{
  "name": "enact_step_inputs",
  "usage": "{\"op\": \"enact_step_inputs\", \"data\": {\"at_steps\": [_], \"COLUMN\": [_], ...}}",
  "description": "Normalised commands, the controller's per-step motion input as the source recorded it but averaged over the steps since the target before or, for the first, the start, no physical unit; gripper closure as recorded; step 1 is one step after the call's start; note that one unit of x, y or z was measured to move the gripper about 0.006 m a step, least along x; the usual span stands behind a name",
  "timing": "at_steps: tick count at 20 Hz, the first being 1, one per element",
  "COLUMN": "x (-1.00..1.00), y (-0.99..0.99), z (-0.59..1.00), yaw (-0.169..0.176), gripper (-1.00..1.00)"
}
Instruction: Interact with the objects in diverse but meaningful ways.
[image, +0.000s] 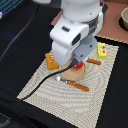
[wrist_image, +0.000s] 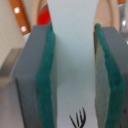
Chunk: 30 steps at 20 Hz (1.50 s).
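Note:
In the wrist view my gripper (wrist_image: 75, 85) is shut on the white fish-like piece (wrist_image: 72, 45), which fills the gap between the green pads (wrist_image: 46, 75); a small black mark shows on its surface. Behind it peeks the red tomato-like ball (wrist_image: 45, 19). In the exterior view the arm hangs low over the round tan plate (image: 75, 73) and hides the fingers and the white piece; a bit of the red ball (image: 79, 64) shows under it. The orange ridged block (image: 50, 60) lies on the exterior view's left of the plate. The yellow packet (image: 101, 49) lies at its right.
A woven placemat (image: 45, 90) carries everything. A wooden-handled fork (image: 78, 85) lies in front of the plate and another wooden-handled piece (image: 94, 61) beside it. A bowl (image: 123, 19) stands at the back right. The arm's black cable (image: 40, 85) trails across the mat.

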Motion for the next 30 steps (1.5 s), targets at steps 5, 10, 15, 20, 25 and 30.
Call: {"op": "enact_step_inputs", "data": {"at_steps": [5, 10, 15, 20, 25, 30], "x": [-0.14, -0.32, -0.76, -0.94, -0.88, -0.51], "y": [0.87, 0.75, 0.37, 0.08, 0.02, 0.35], "z": [0.02, -0.08, -0.31, -0.43, -0.53, -0.39], "yaw": [0.032, 0.036, 0.002, 0.0, 0.0, 0.0], "gripper": [1.0, 1.0, 1.0, 1.0, 1.0, 1.0]}}
